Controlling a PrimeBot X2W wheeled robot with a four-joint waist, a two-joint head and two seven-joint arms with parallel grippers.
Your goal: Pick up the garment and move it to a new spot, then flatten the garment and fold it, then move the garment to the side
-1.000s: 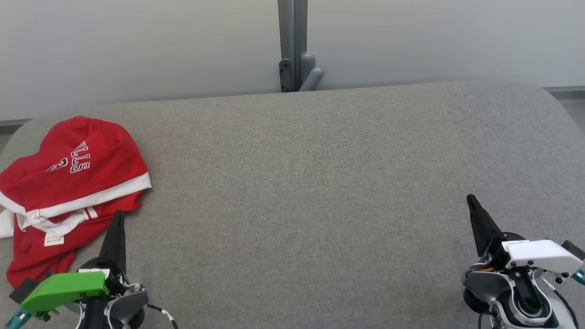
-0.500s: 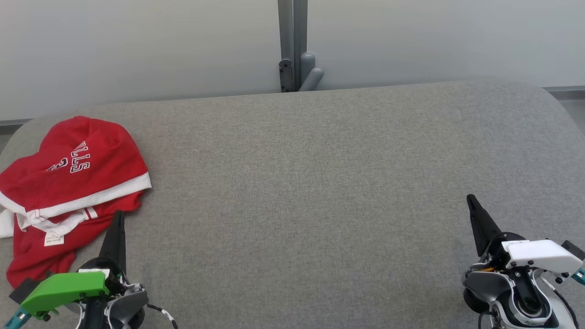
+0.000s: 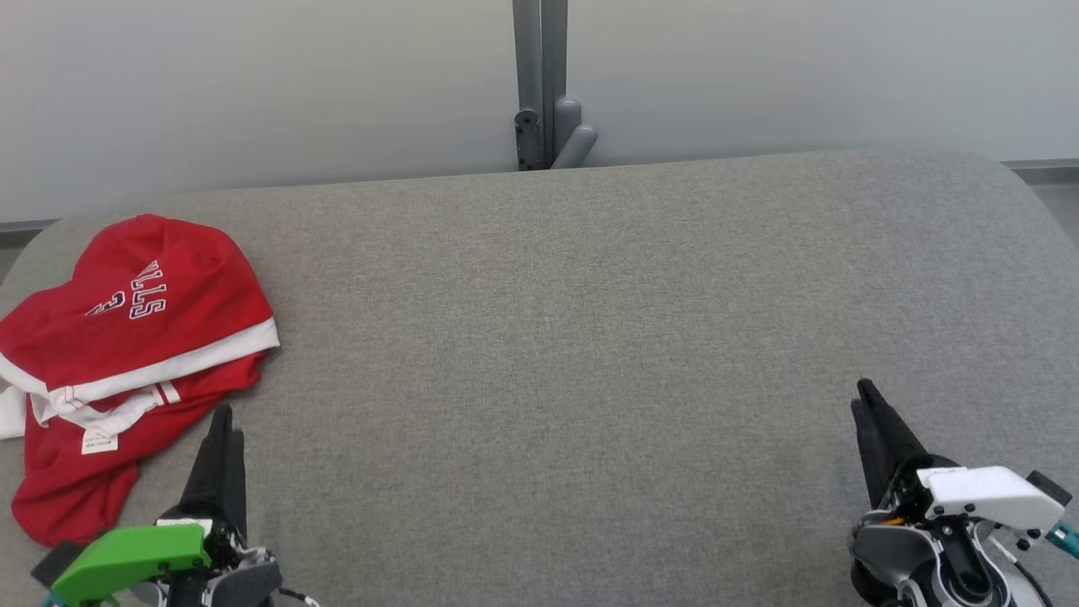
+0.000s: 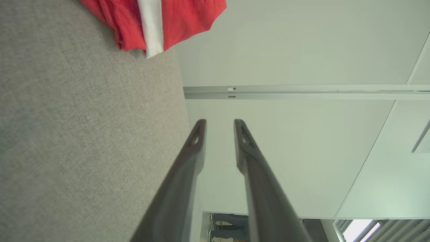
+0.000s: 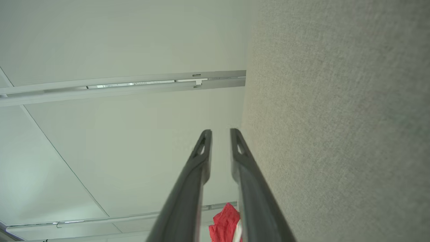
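The garment (image 3: 126, 354) is a red jersey with white trim and lettering, lying crumpled at the far left of the grey padded table (image 3: 548, 337). My left gripper (image 3: 223, 417) sits at the lower left, just right of the garment's lower hem and apart from it. In the left wrist view, the left gripper (image 4: 220, 127) has a clear gap between its fingers and holds nothing, with the garment (image 4: 168, 20) at the top. My right gripper (image 3: 861, 392) is at the lower right. In the right wrist view, the right gripper (image 5: 220, 136) is slightly parted and empty, with the garment (image 5: 223, 225) far off.
A grey metal post (image 3: 539, 84) stands behind the table's far edge against a pale wall. The table's corners are rounded, and the garment lies close to its left edge.
Both grippers have drawn back a little toward the near edge. Their fingers, pressed together before, now stand slightly apart. The garment has not moved.
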